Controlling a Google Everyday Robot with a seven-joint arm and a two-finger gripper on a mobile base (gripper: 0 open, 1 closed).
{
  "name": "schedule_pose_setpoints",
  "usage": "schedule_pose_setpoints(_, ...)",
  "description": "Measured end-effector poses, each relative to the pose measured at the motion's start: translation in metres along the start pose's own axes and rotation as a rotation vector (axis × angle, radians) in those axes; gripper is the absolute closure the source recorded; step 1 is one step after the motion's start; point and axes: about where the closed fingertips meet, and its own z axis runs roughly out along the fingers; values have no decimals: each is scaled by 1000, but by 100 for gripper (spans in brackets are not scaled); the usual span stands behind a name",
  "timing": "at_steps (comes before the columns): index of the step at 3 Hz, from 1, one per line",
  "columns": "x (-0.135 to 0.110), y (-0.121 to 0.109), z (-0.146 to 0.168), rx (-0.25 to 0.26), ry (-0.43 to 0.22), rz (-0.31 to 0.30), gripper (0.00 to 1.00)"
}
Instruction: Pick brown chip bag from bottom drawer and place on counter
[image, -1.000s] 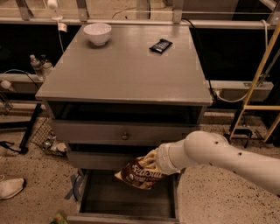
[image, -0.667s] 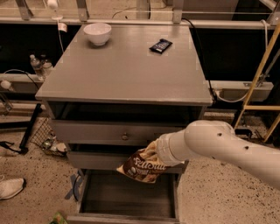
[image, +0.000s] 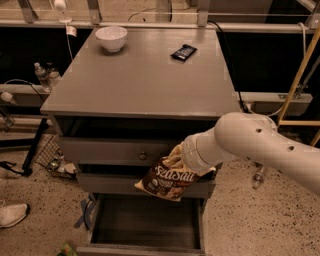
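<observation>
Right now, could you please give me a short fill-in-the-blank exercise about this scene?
1. The gripper holds the chip bag over the open ____ drawer.
2. The bowl on the counter is coloured ____.
3. The flat wrapper near it is coloured ____.
Missing words: bottom, white, black.

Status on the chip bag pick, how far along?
Done: brown chip bag is clear of the open bottom drawer, hanging before the drawer front above it. In hand: the tool grips its top edge, below the counter. Left: lift and set it there.
</observation>
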Motion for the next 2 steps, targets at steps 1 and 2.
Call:
schedule_pose_setpoints(1,-15,-22,-29,33,51,-71,100)
schedule_pose_setpoints(2,-46,-67,-86,91,149,-211,100)
